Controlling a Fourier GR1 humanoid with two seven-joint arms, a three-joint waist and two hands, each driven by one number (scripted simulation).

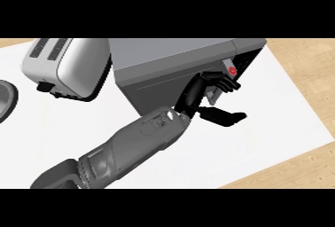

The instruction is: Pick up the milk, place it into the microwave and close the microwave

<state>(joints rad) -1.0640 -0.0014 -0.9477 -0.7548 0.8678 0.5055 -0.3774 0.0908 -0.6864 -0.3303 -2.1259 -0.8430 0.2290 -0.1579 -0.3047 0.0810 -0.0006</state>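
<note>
- The toaster (65, 66) is cut off along its far end by the view's top.
- The microwave (170, 66) also runs out at the top (its inside cannot be seen from this steep angle), and the left forearm (137, 142) covers its near corner.
- A round, dark-rimmed thing (5, 99) shows only as a sliver at the left edge; what it is cannot be told.
- Whether the left hand (193, 95) touches the microwave's front cannot be told.

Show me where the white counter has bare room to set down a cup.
Widest: right of the microwave and in front of it, up to the counter's right edge. Another patch lies in front of the toaster, left of the forearm. Crowded: the microwave's front, where the left hand sits.
</note>
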